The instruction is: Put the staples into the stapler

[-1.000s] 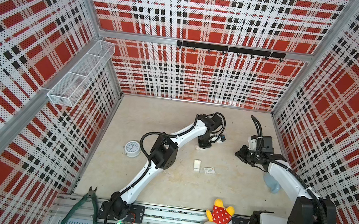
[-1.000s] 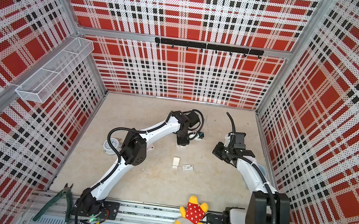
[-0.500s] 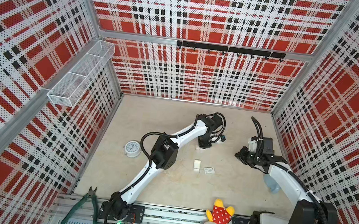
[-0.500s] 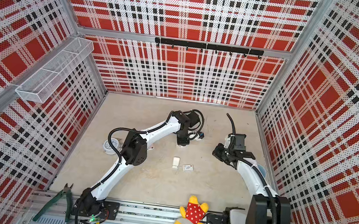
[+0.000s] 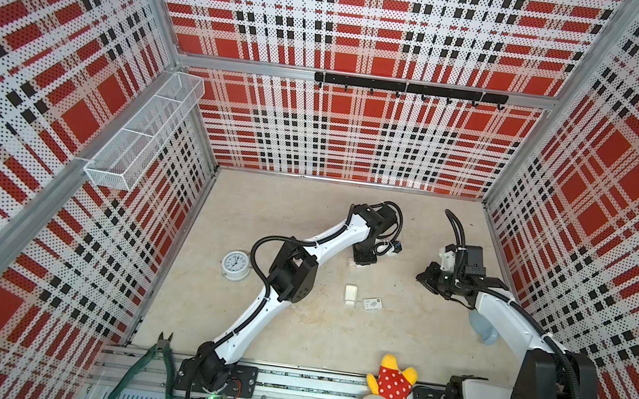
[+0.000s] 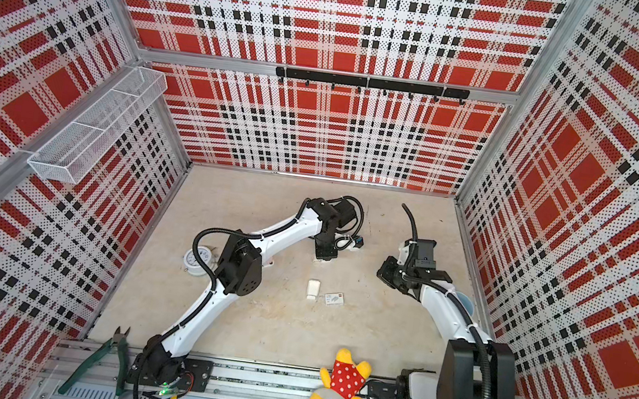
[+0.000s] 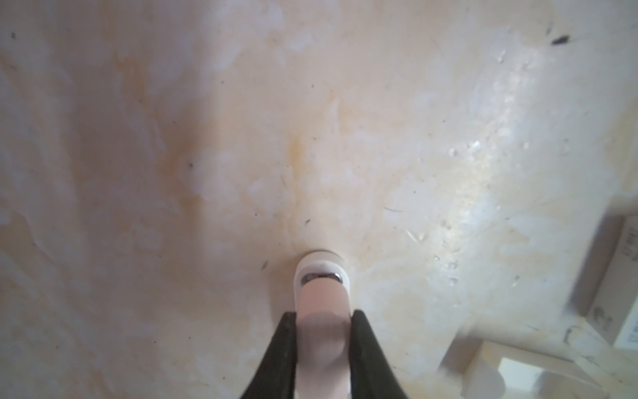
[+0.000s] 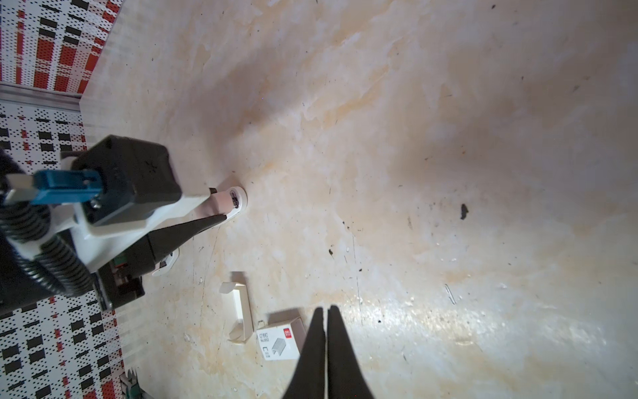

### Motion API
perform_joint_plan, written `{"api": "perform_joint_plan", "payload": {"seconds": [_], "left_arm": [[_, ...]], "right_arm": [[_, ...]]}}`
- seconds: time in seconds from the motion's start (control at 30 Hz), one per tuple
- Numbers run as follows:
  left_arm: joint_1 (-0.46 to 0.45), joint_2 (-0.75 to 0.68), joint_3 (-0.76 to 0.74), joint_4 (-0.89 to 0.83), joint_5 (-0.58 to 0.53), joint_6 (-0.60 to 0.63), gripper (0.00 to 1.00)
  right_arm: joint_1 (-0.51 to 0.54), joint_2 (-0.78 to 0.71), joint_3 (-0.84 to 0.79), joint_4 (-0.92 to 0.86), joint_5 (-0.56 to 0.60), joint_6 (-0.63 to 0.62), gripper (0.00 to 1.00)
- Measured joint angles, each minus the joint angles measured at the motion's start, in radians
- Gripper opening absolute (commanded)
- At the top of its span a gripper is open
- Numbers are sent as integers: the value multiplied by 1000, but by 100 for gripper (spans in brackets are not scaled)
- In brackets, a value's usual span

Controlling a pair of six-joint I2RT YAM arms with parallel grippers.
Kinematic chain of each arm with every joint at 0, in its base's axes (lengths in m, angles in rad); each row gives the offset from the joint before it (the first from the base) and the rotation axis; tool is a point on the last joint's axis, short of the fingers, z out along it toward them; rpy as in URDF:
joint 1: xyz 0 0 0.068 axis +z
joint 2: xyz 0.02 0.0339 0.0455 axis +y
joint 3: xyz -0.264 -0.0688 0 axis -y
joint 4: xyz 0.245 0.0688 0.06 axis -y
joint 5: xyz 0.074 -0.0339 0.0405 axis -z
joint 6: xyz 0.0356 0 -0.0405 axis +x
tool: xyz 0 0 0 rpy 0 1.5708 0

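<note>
Pink stapler (image 7: 322, 311) clamped in left fingers (image 7: 366, 352) | right fingers (image 8: 340, 355) pressed together, near staple box (image 8: 278, 342)

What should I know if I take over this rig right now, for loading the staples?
Left gripper: shut on the pink stapler, which rests on the table.
Right gripper: shut, empty, apart from the staple box.
The box and a white card tray lie side by side on the table.
Done: stapler gripped.
Left: no staple strip is visible; find one and load it.
</note>
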Motion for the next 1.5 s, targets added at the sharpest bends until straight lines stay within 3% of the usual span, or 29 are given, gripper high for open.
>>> {"api": "perform_joint_plan", "payload": {"seconds": [1.5], "left_arm": [[-1,49,45,-33,1,-28,8]], "right_arm": [[0,2,-63,37,-12,27,7]]}}
